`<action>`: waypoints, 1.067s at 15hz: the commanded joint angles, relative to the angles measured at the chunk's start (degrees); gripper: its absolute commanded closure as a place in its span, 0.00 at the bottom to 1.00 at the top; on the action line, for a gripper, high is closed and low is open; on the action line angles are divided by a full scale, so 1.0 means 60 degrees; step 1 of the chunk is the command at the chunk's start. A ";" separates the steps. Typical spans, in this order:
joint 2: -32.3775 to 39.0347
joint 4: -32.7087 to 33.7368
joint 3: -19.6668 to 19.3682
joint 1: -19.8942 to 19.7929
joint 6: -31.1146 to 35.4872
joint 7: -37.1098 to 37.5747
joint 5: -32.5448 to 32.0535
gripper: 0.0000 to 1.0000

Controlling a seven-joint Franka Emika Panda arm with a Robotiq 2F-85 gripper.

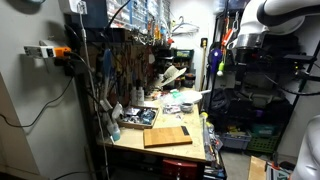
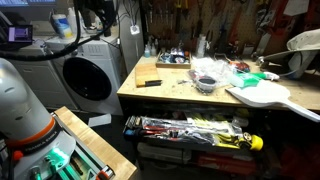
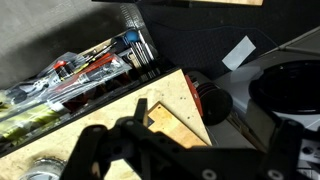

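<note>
Gripper [image 3: 185, 152] fills the bottom of the wrist view as a dark, blurred shape, released, its fingers [image 3: 92, 148] spread wide with nothing between them. It hangs over a wooden panel [image 3: 110, 125] whose pale corner sits just below and between the fingers; nothing touches it. Beyond the panel's edge lies a tool shelf [image 3: 85, 70] crammed with red- and dark-handled hand tools, and to the side of the panel a red and black object [image 3: 210, 102] rests near a round black rim [image 3: 290, 90]; what these two are cannot be told. In an exterior view the white arm [image 1: 280, 12] reaches in high, well apart from the workbench [image 1: 130, 140], a wooden-topped bench bearing a flat wooden board [image 1: 167, 136] and small clutter, backed by a pegboard [image 1: 125, 55] hung with tools. In an exterior view the same workbench [image 2: 165, 90] carries a black bowl [image 2: 205, 82] and a white dustpan [image 2: 262, 95], the tool shelf [image 2: 190, 130] sticks out beneath its top, a washing machine [image 2: 85, 70] stands beside it, and the robot's pale base [image 2: 25, 105] rises close to the camera, next to another wooden panel [image 2: 85, 140]. The room is a crowded workshop, dim at the edges.
</note>
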 commanded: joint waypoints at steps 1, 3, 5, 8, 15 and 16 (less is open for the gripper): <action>0.0037 0.0024 0.0069 -0.0111 -0.0018 -0.0070 0.0057 0.00; 0.0384 0.0083 -0.0007 0.0044 0.0493 -0.0464 -0.0193 0.00; 0.0901 0.0149 -0.0090 0.0007 0.1307 -0.0732 -0.0514 0.00; 0.1765 0.0152 -0.0370 0.0115 0.2702 -0.1340 -0.0651 0.00; 0.4090 0.0339 -0.0561 -0.0032 0.5148 -0.3063 -0.1100 0.00; 0.4397 0.0354 -0.0600 -0.0100 0.5483 -0.3290 -0.1192 0.00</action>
